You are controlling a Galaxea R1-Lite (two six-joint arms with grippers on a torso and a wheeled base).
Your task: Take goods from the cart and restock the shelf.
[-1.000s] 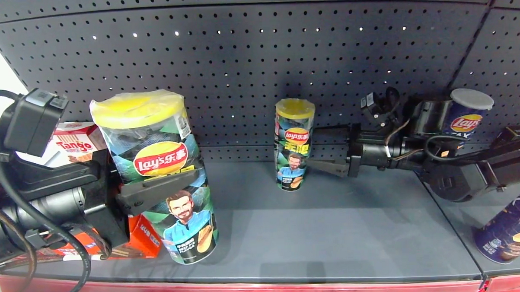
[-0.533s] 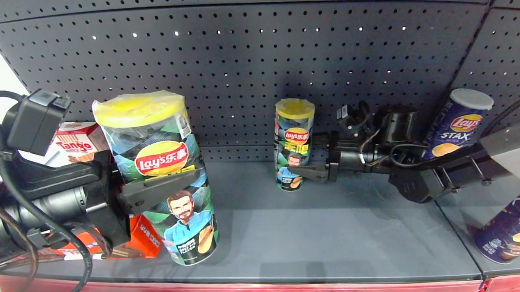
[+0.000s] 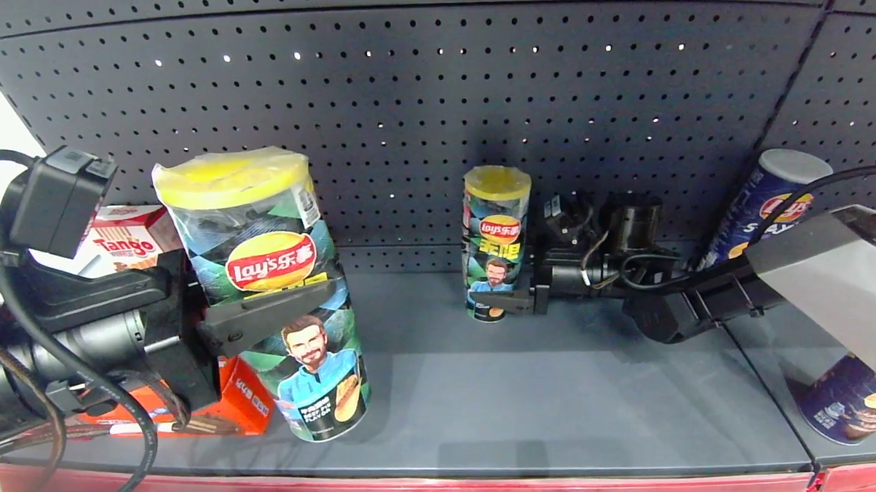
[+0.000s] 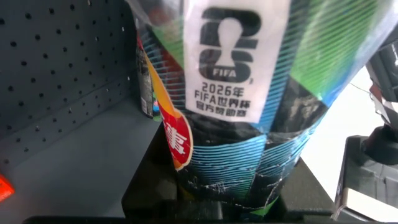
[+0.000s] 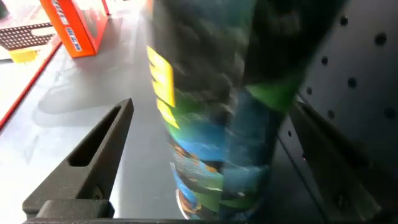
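A large chips can (image 3: pixel 262 230) with a yellow lid and green-blue wrap stands upright near the shelf's front left, and my left gripper (image 3: pixel 294 295) is shut on its middle. The same can (image 4: pixel 249 124) fills the left wrist view up close. A second, matching can (image 3: pixel 497 222) stands upright at the back middle of the shelf (image 3: pixel 560 395). My right gripper (image 3: pixel 494 295) is open around this can's lower part, coming in from the right. In the right wrist view the can (image 5: pixel 217 124) stands between the fingers (image 5: pixel 93 155), with a gap on one side.
An orange box (image 3: pixel 236 409) lies behind the left gripper, with a white and red wafer box (image 3: pixel 124 239) farther back. Blue cans stand at the right back (image 3: pixel 775 190) and right front (image 3: pixel 851 399). The pegboard wall (image 3: pixel 433 93) closes the back. A red lip (image 3: pixel 417 491) marks the front edge.
My right gripper has slid left along the back of the shelf until its fingers came around the far can. The left gripper and its can have barely shifted.
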